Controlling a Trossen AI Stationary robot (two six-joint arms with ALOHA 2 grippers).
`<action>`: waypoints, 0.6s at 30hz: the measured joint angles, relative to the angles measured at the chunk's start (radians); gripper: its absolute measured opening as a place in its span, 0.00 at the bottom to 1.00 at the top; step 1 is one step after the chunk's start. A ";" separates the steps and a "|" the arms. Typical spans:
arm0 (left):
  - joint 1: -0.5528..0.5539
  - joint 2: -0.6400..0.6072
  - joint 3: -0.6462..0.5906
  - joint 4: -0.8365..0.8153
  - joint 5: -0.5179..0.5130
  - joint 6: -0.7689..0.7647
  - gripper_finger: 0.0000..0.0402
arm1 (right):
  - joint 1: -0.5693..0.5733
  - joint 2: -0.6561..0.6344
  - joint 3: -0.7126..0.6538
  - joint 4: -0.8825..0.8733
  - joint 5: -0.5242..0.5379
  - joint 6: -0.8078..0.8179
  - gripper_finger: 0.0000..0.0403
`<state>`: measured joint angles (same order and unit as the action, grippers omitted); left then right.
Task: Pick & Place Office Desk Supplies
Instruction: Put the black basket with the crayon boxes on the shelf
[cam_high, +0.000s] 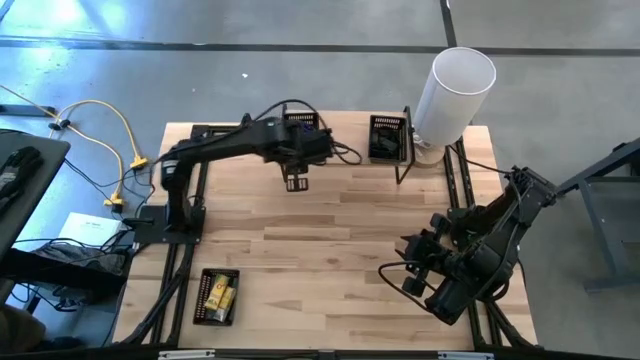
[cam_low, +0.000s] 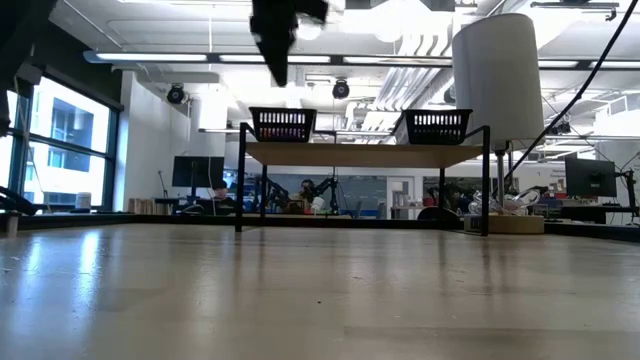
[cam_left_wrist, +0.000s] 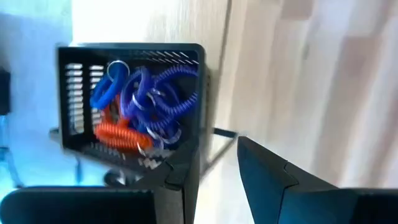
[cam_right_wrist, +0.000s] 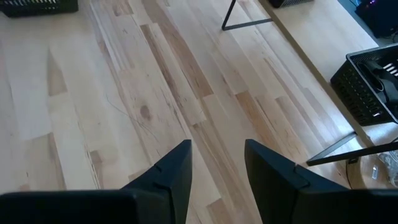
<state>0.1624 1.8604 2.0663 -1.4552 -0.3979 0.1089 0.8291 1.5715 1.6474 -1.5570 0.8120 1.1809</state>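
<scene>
A black mesh tray (cam_left_wrist: 134, 99) holds coiled blue, purple and orange loops (cam_left_wrist: 143, 102). It stands on a raised shelf (cam_low: 365, 154) at the table's far edge, next to a second tray (cam_high: 388, 138) with dark pieces. My left gripper (cam_high: 297, 182) hovers open just on the near side of the loop tray, above the table, with nothing between its fingers (cam_left_wrist: 180, 174). A third tray (cam_high: 218, 297) with yellow packets lies at the near left. My right gripper (cam_high: 405, 265) waits open above the table's right half, over bare wood (cam_right_wrist: 155, 93).
A tall white cylinder (cam_high: 455, 90) stands at the far right corner beside the shelf. The shelf's thin black legs (cam_low: 239, 190) reach down to the table. Bare wood spreads across the table's middle (cam_high: 320, 260). Cables and a desk lie off the table's left side.
</scene>
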 joint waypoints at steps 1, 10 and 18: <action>-0.015 -0.024 0.000 -0.007 0.003 -0.036 0.25 | 0.000 0.000 0.000 0.000 0.000 -0.001 0.34; -0.211 -0.210 0.002 -0.106 0.557 -0.282 0.25 | 0.000 0.001 -0.032 0.040 -0.002 -0.008 0.34; -0.513 -0.245 0.000 -0.117 0.608 -0.660 0.25 | 0.000 0.001 -0.046 0.096 0.000 -0.060 0.34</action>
<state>-0.3506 1.6157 2.0658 -1.5724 0.2104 -0.5506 0.8291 1.5726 1.6016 -1.4611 0.8123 1.1209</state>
